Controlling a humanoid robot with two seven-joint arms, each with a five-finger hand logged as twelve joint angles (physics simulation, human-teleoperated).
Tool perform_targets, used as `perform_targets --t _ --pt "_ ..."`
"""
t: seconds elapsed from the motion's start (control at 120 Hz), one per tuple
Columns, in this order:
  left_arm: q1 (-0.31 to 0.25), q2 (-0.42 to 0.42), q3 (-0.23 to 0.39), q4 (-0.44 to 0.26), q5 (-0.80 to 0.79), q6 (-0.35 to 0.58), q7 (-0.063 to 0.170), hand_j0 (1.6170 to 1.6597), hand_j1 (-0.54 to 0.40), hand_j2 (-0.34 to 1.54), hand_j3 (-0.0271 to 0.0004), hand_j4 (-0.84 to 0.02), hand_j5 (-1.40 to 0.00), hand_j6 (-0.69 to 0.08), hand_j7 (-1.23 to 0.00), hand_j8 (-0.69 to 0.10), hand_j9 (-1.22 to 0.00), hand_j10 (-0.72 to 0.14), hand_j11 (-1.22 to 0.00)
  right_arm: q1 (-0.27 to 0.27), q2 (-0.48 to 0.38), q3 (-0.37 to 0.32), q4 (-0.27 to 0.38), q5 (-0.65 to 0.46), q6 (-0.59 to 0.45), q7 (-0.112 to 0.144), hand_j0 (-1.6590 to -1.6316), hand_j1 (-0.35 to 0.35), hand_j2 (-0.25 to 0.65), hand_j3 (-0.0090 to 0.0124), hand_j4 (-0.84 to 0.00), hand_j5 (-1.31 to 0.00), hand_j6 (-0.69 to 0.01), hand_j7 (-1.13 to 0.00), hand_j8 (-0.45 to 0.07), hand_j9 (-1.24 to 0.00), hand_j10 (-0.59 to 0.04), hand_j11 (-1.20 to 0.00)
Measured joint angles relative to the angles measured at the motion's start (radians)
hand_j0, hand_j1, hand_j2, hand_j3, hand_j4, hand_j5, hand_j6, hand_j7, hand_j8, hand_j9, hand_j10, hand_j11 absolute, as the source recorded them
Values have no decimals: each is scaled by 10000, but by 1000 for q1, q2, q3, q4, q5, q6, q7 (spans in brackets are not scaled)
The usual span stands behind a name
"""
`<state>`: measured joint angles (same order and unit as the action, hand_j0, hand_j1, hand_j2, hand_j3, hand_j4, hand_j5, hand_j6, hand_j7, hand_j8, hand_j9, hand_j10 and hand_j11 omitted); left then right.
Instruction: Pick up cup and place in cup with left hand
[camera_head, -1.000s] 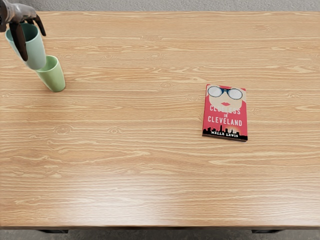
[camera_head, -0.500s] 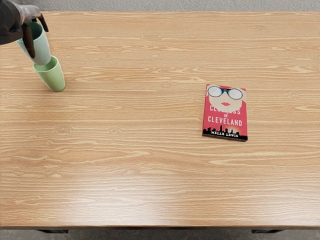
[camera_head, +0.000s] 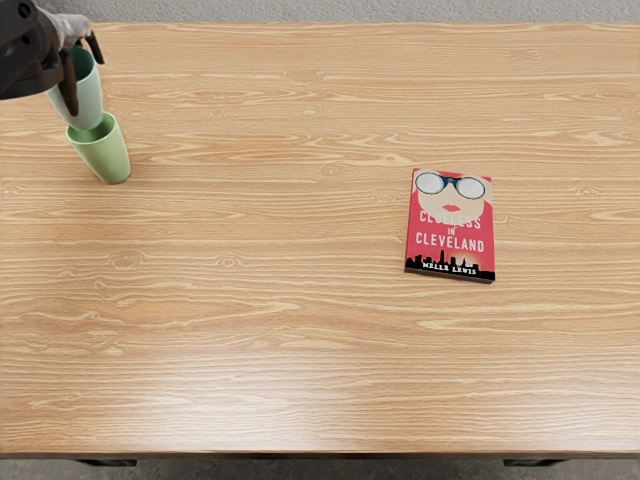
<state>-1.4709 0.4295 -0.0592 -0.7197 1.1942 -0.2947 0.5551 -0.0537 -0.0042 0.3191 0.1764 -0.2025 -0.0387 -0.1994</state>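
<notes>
Pale blue cup (camera_head: 89, 112) and green cup (camera_head: 105, 157) share the far left part of the broad, wood-grained tabletop (camera_head: 300, 340). The dark left arm (camera_head: 25, 55) comes in from the left edge, and its left robot hand (camera_head: 84, 78) is clamped on the pale blue cup. A red book (camera_head: 452, 208) lies flat, cover up, well apart from the hand, toward the right. The pale blue cup sits directly beneath the hand, mouth up, with one dark finger (camera_head: 70, 88) running down its outer wall. The cup's base overlaps the open mouth of the upright green cup; whether it has dipped below that rim cannot be told from this angle.
</notes>
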Motion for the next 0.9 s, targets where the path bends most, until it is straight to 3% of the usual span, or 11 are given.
perform_targets --t 0.233,0.367,0.9 --pt "-2 -35 26 76 -1 1 -72 16562 -412 584 0 -4010 -5206 -4055 -5250 -3281 -5266 -3952 -5272 0 -2 0 0 0 0 0 -16581 -3104 -65 0 -324 -420 -325 -419 -325 -420 -324 -419" --pt "4 -51 30 107 -3 1 -99 16565 -503 565 0 -3950 -5182 -3998 -5188 -3383 -5208 -3921 -5212 0 -2 0 0 0 0 0 -16581 -3102 -65 0 -326 -421 -326 -421 -326 -421 -325 -421" --pt "21 -63 33 134 -4 1 -118 16570 -510 502 0 -3796 -5016 -3801 -5019 -3426 -4997 -3801 -5000 1 -2 0 0 0 0 2 -16581 -3105 -64 0 -323 -418 -324 -417 -323 -418 -323 -418"
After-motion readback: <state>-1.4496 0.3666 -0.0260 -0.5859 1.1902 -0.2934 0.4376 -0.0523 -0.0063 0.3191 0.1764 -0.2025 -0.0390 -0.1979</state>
